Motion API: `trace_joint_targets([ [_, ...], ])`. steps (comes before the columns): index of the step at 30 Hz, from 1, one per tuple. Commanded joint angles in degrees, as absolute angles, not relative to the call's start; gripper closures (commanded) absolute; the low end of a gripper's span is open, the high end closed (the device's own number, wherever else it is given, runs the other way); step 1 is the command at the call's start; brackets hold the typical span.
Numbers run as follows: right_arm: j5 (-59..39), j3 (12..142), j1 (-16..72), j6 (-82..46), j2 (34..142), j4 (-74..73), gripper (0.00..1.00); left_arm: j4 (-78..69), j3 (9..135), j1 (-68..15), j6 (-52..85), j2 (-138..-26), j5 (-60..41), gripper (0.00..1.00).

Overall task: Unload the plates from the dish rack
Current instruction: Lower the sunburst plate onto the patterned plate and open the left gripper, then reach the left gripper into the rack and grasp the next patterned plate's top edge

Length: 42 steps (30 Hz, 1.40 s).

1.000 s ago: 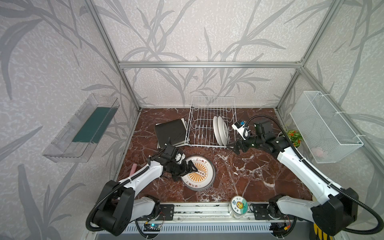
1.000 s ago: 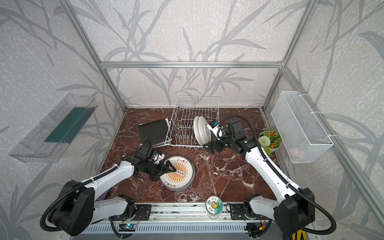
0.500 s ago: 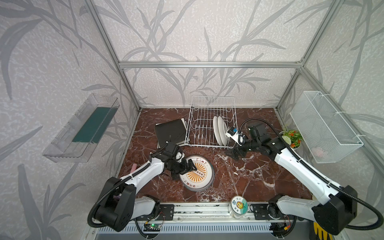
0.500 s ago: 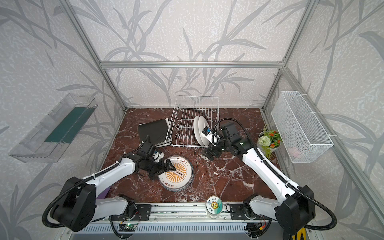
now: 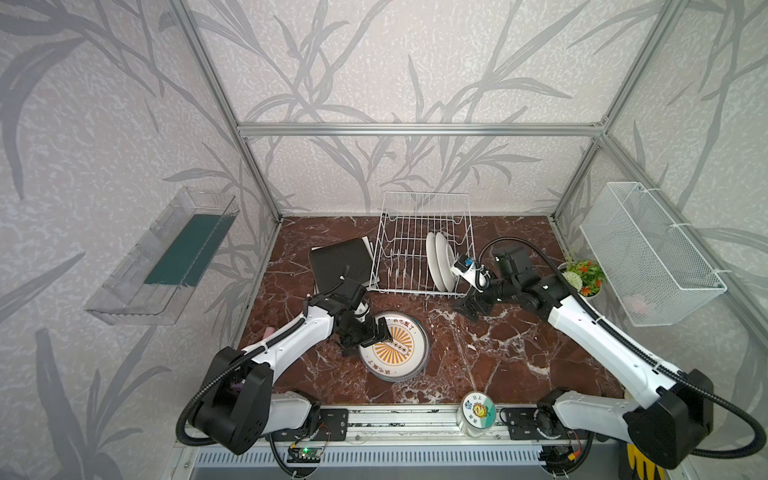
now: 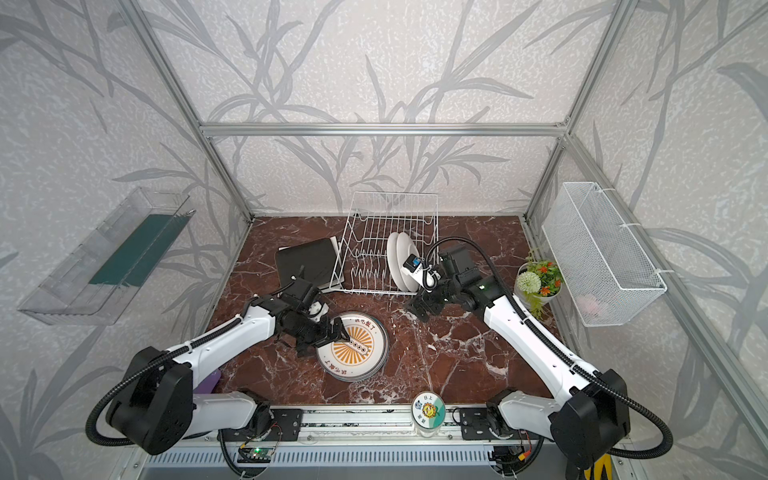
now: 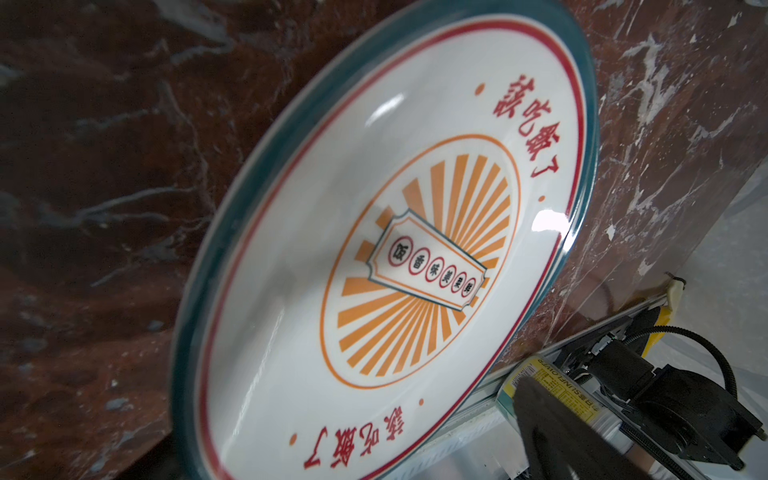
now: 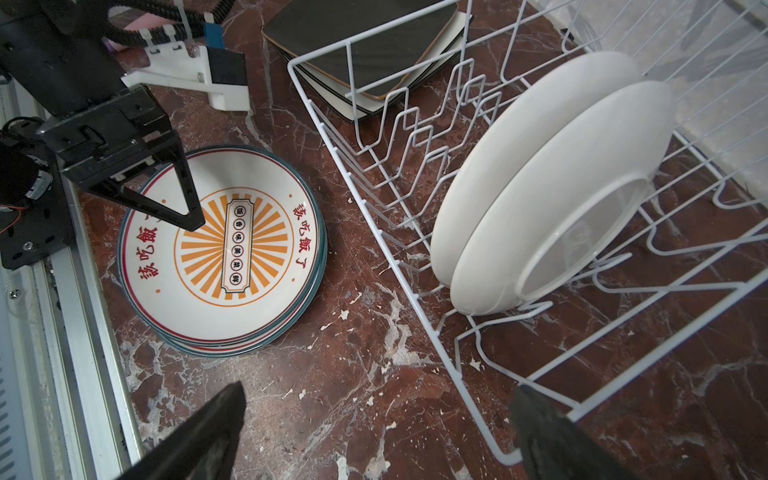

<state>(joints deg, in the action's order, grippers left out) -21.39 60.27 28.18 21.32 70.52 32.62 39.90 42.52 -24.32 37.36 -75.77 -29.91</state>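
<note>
In both top views the rack [image 5: 422, 194] [image 6: 395, 193] sits at 12 o'clock on the surface [image 5: 478, 365] [image 6: 436, 365], with two white plates [image 5: 440, 262] [image 6: 402, 262] standing on edge in its 4 o'clock part. A pile of square plates [image 5: 338, 264] [image 6: 305, 262], black on top, lies flat just beside the rack at 10 o'clock. A stack [image 5: 401, 353] [image 6: 357, 353] of sunburst plates lies face up near the middle. My left tool [image 5: 368, 345] [image 6: 322, 343] is spread wide over the stack's 9 o'clock rim, gripping nothing. My right tool [image 5: 471, 309] [image 6: 424, 307] hangs apart and empty just off the rack's 5 o'clock corner. From my left wrist the top plate [image 7: 395, 270] fills the frame, with one finger [image 7: 557, 440] showing past its rim in front of a jar [image 7: 573, 392]. From my right wrist both fingers [image 8: 195, 436] stand wide over bare surface, one beside the rack's corner. The two white plates [image 8: 540, 199] stand side by side between the prongs, and my left tool's finger [image 8: 166, 199] is over the stack [image 8: 224, 266].
</note>
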Motion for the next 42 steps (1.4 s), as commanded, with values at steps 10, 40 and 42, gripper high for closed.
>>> trace_joint_targets([
  [10,-19.63,62.08,28.65,21.63,70.66,32.43,0.01,53.47,51.84,-26.93,33.00,-79.68,-20.56,0.01],
  [40,-2.70,60.68,27.51,8.10,64.91,30.13,0.01,47.86,86.17,-28.53,22.66,-87.14,-14.90,0.12],
  [42,-2.38,60.56,27.09,6.86,64.45,30.05,0.01,44.97,88.40,-28.50,22.51,-89.80,-17.62,0.18],
])
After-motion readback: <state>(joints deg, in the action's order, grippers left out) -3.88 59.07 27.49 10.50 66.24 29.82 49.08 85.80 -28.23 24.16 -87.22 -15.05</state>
